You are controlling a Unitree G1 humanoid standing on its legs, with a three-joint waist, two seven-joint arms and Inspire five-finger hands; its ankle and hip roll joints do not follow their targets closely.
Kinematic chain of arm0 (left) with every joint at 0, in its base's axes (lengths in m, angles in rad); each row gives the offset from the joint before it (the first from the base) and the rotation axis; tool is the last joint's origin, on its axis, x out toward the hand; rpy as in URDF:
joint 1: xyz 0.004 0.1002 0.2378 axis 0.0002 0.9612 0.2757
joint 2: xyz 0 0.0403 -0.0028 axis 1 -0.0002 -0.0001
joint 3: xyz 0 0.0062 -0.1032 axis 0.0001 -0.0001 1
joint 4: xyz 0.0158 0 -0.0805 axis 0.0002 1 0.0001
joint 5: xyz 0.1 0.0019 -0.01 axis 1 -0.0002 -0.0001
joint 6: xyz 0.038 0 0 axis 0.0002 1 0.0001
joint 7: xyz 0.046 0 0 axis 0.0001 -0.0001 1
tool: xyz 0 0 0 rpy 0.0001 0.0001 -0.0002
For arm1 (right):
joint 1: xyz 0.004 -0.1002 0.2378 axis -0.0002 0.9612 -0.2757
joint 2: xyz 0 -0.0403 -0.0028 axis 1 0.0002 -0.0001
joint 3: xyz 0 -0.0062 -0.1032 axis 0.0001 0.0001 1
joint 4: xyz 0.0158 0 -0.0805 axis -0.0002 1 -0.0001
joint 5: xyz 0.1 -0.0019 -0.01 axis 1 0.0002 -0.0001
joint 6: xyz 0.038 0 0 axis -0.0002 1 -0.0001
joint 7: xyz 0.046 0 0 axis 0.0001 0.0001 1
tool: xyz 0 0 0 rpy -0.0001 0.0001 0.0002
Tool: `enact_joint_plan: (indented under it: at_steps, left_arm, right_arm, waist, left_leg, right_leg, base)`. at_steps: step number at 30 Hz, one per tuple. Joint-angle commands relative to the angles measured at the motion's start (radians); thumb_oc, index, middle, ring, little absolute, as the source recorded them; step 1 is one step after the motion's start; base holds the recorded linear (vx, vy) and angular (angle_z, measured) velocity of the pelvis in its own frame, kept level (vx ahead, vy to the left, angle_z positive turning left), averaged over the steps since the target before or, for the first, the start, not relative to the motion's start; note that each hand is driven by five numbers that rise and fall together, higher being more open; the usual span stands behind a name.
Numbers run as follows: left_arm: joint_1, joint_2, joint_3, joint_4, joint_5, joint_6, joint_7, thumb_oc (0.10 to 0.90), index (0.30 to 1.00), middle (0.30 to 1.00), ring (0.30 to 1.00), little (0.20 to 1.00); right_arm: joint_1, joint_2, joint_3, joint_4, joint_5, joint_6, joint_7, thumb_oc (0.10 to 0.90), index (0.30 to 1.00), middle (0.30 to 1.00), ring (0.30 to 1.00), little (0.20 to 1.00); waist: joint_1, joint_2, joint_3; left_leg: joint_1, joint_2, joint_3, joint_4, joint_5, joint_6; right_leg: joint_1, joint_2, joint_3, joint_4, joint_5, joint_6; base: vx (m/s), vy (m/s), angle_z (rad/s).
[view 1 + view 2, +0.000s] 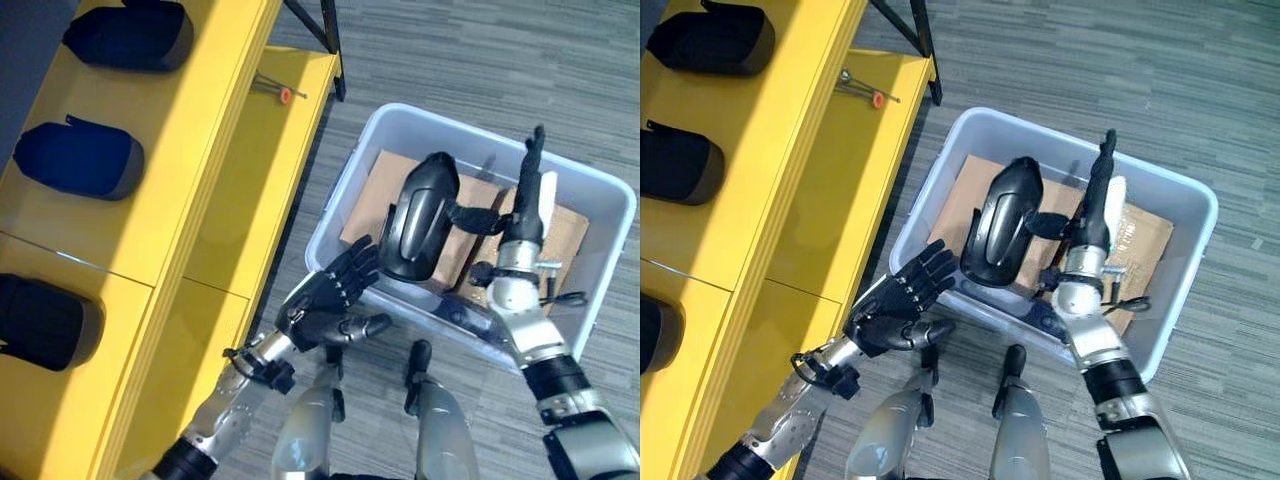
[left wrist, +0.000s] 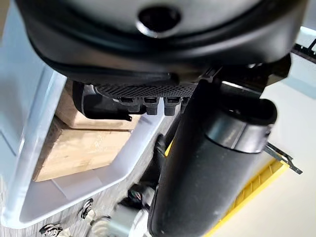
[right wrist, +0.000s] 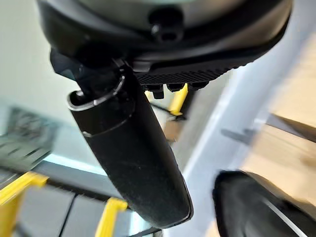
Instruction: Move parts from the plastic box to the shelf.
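Note:
A pale plastic box (image 1: 332,205) stands on the floor with cardboard (image 1: 370,210) lining its bottom. A black curved shell part (image 1: 415,215) lies inside it, my right hand's thumb reaching sideways towards the part. That hand is above the box with fingers straight and pointing away from me; the right wrist view shows the part (image 3: 256,207) just past its thumb (image 3: 133,158). My left hand (image 1: 325,305) hovers open with fingers spread at the box's near-left wall, close to the part's lower end. The yellow shelf (image 1: 200,150) runs along the left.
Three dark parts rest on the shelf's upper level, the far one (image 1: 130,35), the middle one (image 1: 80,160) and the near one (image 1: 45,320). A small tool with a red tip (image 1: 283,94) lies on the lower ledge. A black stand leg (image 1: 328,40) sits beyond the shelf's end.

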State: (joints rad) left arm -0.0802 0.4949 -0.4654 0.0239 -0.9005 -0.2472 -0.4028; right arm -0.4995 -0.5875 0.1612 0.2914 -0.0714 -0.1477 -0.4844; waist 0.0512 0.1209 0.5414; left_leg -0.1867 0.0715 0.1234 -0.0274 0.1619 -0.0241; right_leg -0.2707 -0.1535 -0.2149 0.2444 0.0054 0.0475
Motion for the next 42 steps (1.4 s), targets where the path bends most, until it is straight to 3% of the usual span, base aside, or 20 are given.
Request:
enact_joint_plan:
  at_steps: [1, 2, 4, 7, 8, 14, 24, 33, 36, 38, 39, 40, 42]
  left_arm:
    - [0.017, 0.015, 0.033, -0.164, -0.058, -0.072, -0.083, 0.9, 1.0, 1.0, 1.0, 1.0]
    - [0.017, 0.014, 0.033, -0.164, -0.058, -0.072, -0.083, 0.9, 1.0, 1.0, 1.0, 1.0]
    - [0.015, 0.043, 0.038, -0.167, -0.068, -0.068, -0.093, 0.9, 1.0, 1.0, 1.0, 1.0]
    - [0.007, 0.068, 0.038, -0.17, -0.1, -0.052, -0.104, 0.9, 1.0, 1.0, 1.0, 1.0]
    - [0.005, 0.087, 0.045, -0.176, -0.113, -0.035, -0.114, 0.9, 1.0, 1.0, 1.0, 1.0]
    - [0.011, 0.126, 0.051, -0.177, -0.099, -0.034, -0.122, 0.9, 1.0, 1.0, 1.0, 1.0]
    - [0.008, 0.161, 0.081, -0.191, -0.105, -0.026, -0.136, 0.9, 1.0, 1.0, 1.0, 1.0]
    - [0.034, 0.162, 0.113, -0.185, -0.093, -0.015, -0.166, 0.9, 1.0, 1.0, 1.0, 1.0]
    - [0.041, 0.161, 0.117, -0.186, -0.087, -0.011, -0.174, 0.9, 1.0, 1.0, 1.0, 1.0]
    - [0.053, 0.159, 0.113, -0.183, -0.085, -0.015, -0.178, 0.9, 1.0, 1.0, 1.0, 1.0]
    - [0.05, 0.155, 0.119, -0.182, -0.081, -0.015, -0.183, 0.9, 1.0, 1.0, 1.0, 1.0]
    - [0.06, 0.154, 0.117, -0.182, -0.081, -0.014, -0.185, 0.9, 1.0, 1.0, 1.0, 1.0]
    - [0.061, 0.151, 0.125, -0.183, -0.084, -0.015, -0.193, 0.9, 1.0, 1.0, 1.0, 1.0]
  right_arm:
    - [-0.042, -0.118, -0.024, -0.148, -0.286, -0.123, 0.032, 0.9, 1.0, 1.0, 1.0, 1.0]
    - [-0.042, -0.118, -0.024, -0.147, -0.287, -0.124, 0.031, 0.9, 1.0, 1.0, 1.0, 1.0]
    - [-0.062, -0.244, 0.015, -0.13, -0.432, -0.131, 0.02, 0.9, 1.0, 1.0, 1.0, 1.0]
    - [-0.106, -0.337, 0.057, -0.092, -0.474, -0.125, 0.037, 0.9, 1.0, 1.0, 1.0, 1.0]
    - [-0.159, -0.418, 0.129, -0.059, -0.521, -0.122, 0.062, 0.9, 1.0, 1.0, 1.0, 1.0]
    - [-0.262, -0.528, 0.321, 0.019, -0.691, -0.12, 0.091, 0.9, 1.0, 1.0, 1.0, 1.0]
    - [-0.413, -0.545, 0.494, 0.107, -0.72, -0.088, 0.128, 0.9, 1.0, 1.0, 1.0, 1.0]
    - [-0.435, -0.537, 0.538, 0.168, -0.699, -0.028, 0.202, 0.9, 1.0, 1.0, 1.0, 1.0]
    - [-0.436, -0.525, 0.545, 0.214, -0.727, 0.071, 0.179, 0.9, 1.0, 1.0, 1.0, 1.0]
    - [-0.428, -0.515, 0.546, 0.24, -0.713, 0.098, 0.161, 0.9, 1.0, 1.0, 1.0, 1.0]
    - [-0.43, -0.512, 0.528, 0.262, -0.718, 0.158, 0.169, 0.9, 1.0, 1.0, 1.0, 1.0]
    - [-0.42, -0.51, 0.527, 0.264, -0.721, 0.167, 0.168, 0.9, 1.0, 1.0, 1.0, 1.0]
    - [-0.411, -0.506, 0.503, 0.289, -0.702, 0.22, 0.121, 0.9, 1.0, 1.0, 1.0, 1.0]
  waist:
    - [-0.017, -0.03, -0.053]
    - [-0.017, -0.029, -0.053]
    - [-0.009, -0.045, -0.05]
    - [0.003, -0.054, -0.048]
    - [0.018, -0.06, -0.038]
    - [0.056, -0.069, -0.021]
    - [0.102, -0.057, -0.021]
    - [0.123, -0.047, -0.021]
    - [0.135, -0.038, -0.021]
    - [0.132, -0.042, -0.021]
    - [0.137, -0.03, -0.021]
    - [0.132, -0.037, -0.021]
    - [0.135, -0.024, -0.021]
  left_leg:
    - [-0.001, -0.002, 0.025, 0.068, -0.122, 0.001]
    - [-0.002, -0.001, 0.025, 0.069, -0.123, 0.001]
    - [-0.014, 0.003, 0.023, 0.084, -0.126, 0.001]
    - [-0.029, 0.005, 0.018, 0.096, -0.128, 0.001]
    - [-0.043, 0.007, 0.011, 0.103, -0.126, 0.001]
    - [-0.087, 0.007, -0.011, 0.12, -0.119, 0.006]
    - [-0.2, 0.01, -0.041, 0.138, -0.097, 0.002]
    - [-0.278, 0.018, -0.054, 0.156, -0.082, -0.007]
    - [-0.307, 0.022, -0.062, 0.162, -0.075, -0.009]
    - [-0.293, 0.014, -0.063, 0.162, -0.092, -0.015]
    - [-0.319, 0.025, -0.063, 0.159, -0.068, -0.012]
    - [-0.297, 0.015, -0.064, 0.159, -0.089, -0.017]
    - [-0.322, 0.028, -0.061, 0.156, -0.065, -0.014]
  right_leg:
    - [0.029, 0.015, 0.007, 0.079, -0.123, 0.0]
    - [0.029, 0.015, 0.007, 0.079, -0.123, 0.0]
    - [0.027, 0.019, -0.002, 0.079, -0.122, 0.003]
    - [0.022, 0.023, -0.006, 0.082, -0.123, 0.005]
    - [0.015, 0.025, -0.015, 0.092, -0.128, 0.005]
    - [-0.015, 0.032, -0.037, 0.134, -0.145, 0.002]
    - [-0.124, 0.049, -0.066, 0.227, -0.18, -0.016]
    - [-0.208, 0.055, -0.085, 0.308, -0.213, -0.032]
    - [-0.238, 0.051, -0.092, 0.35, -0.23, -0.038]
    - [-0.23, 0.042, -0.082, 0.368, -0.256, -0.028]
    - [-0.252, 0.051, -0.094, 0.364, -0.236, -0.04]
    - [-0.235, 0.043, -0.083, 0.372, -0.259, -0.029]
    - [-0.257, 0.053, -0.094, 0.368, -0.24, -0.042]
  base:
    - [0.01, -0.071, 0.06]
    - [0.02, -0.08, 0.09]
    - [-0.01, -0.12, 0.09]
    - [-0.03, -0.113, 0.08]
    - [-0.02, -0.116, 0.05]
    - [-0.01, -0.112, 0.07]
    - [-0.01, -0.07, 0.08]
    - [-0.02, -0.051, 0.08]
    - [-0.01, -0.064, 0.01]
    - [0.02, -0.047, 0.07]
    - [0.06, -0.031, 0.07]
    - [-0.01, -0.014, 0.07]
    - [-0.04, 0.008, 0.01]
